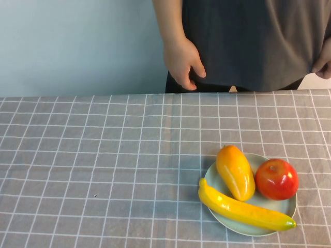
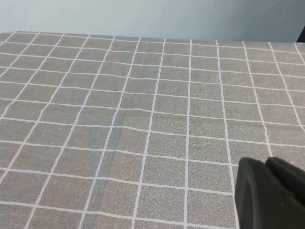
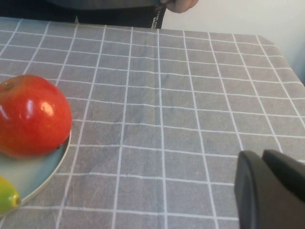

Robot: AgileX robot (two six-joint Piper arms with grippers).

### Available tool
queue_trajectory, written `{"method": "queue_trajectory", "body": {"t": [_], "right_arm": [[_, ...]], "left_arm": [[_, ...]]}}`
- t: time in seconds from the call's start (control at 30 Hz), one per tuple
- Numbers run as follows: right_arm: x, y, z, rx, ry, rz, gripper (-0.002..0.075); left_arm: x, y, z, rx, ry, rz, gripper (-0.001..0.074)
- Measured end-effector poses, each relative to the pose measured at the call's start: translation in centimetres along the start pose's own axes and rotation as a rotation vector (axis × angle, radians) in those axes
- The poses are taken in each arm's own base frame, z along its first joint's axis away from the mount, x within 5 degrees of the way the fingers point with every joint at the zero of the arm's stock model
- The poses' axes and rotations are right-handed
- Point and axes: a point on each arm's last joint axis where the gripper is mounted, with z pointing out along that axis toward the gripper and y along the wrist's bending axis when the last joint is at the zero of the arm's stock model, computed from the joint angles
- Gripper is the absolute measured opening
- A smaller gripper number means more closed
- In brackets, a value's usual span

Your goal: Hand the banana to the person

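Observation:
The banana (image 1: 243, 209) lies along the near edge of a pale green plate (image 1: 271, 204) at the table's front right. Its greenish tip (image 3: 7, 196) shows in the right wrist view. The person (image 1: 243, 41) stands behind the far table edge in a dark grey shirt, one hand (image 1: 182, 62) hanging at the hip. Neither gripper shows in the high view. My left gripper (image 2: 264, 164) is shut and empty over bare cloth. My right gripper (image 3: 261, 157) is shut and empty, low over the cloth to the right of the plate (image 3: 33, 174).
A red apple (image 1: 276, 179) and an orange-yellow mango-like fruit (image 1: 235, 171) share the plate with the banana; the apple (image 3: 31, 114) fills the left side of the right wrist view. A grey checked cloth (image 1: 103, 155) covers the table.

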Motion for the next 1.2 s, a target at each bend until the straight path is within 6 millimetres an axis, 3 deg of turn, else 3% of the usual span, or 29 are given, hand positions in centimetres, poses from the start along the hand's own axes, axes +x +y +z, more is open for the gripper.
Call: {"method": "queue_trajectory", "body": {"t": [0.47, 0.97, 1.1, 1.2], "right_arm": [[-0.1, -0.1, 0.0, 0.012, -0.006, -0.028, -0.0010], [-2.6, 0.7, -0.4, -0.170, -0.250, 0.691, -0.0009], [-2.7, 1.4, -0.7, -0.234, -0.150, 0.721, -0.0010], [-4.7, 2.1, -1.4, -0.286, -0.004, 0.669, -0.0009]], "left_arm": [[0.0, 0.0, 0.0, -0.001, 0.000, 0.000, 0.0000], [0.0, 0.0, 0.0, -0.001, 0.000, 0.000, 0.0000], [0.0, 0.0, 0.0, -0.001, 0.000, 0.000, 0.0000], [0.0, 0.0, 0.0, -0.001, 0.000, 0.000, 0.0000]]}}
